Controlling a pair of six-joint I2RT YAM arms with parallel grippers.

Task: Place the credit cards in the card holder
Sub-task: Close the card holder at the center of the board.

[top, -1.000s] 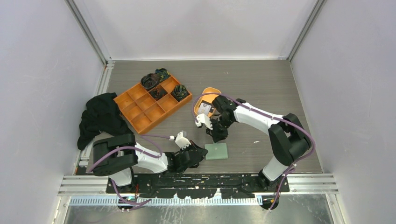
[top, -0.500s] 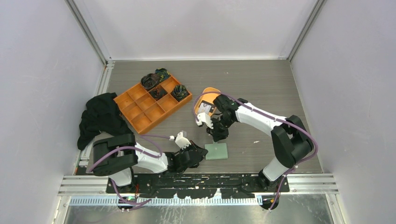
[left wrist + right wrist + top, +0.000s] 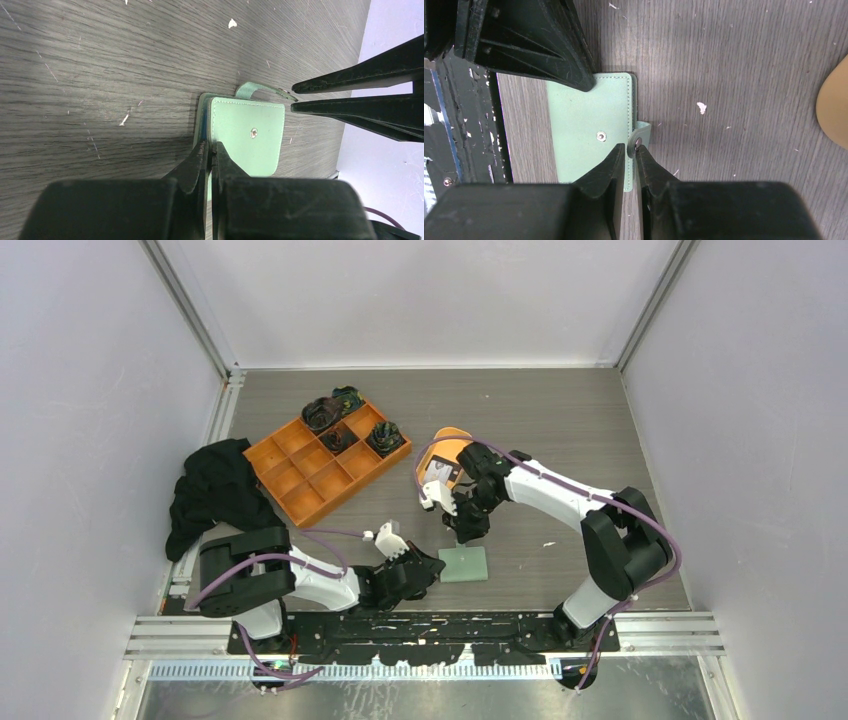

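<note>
The sage-green card holder [image 3: 463, 563] lies folded shut on the table near the front edge. My left gripper [image 3: 210, 146] is shut on its left edge, pinching the top flap [image 3: 250, 135]. My right gripper [image 3: 631, 149] hangs over the back edge with its jaws nearly together. The little closing tab [image 3: 642, 131] stands up between the fingertips, its snap ring caught there. The right fingers [image 3: 360, 80] show beside the tab [image 3: 250, 90] in the left wrist view. A pale credit card [image 3: 438, 473] with a dark patch lies in the oval orange dish [image 3: 452, 438], partly behind the right arm.
An orange compartment tray [image 3: 325, 468] with dark bundles in its far cells sits at the back left. A black cloth [image 3: 215, 490] lies left of it. The dish's rim [image 3: 835, 107] shows at the right wrist view's edge. The metal base rail [image 3: 420, 625] runs just before the card holder.
The right arm's elbow has drifted very slightly. Both grippers and the card holder stay where they were.
</note>
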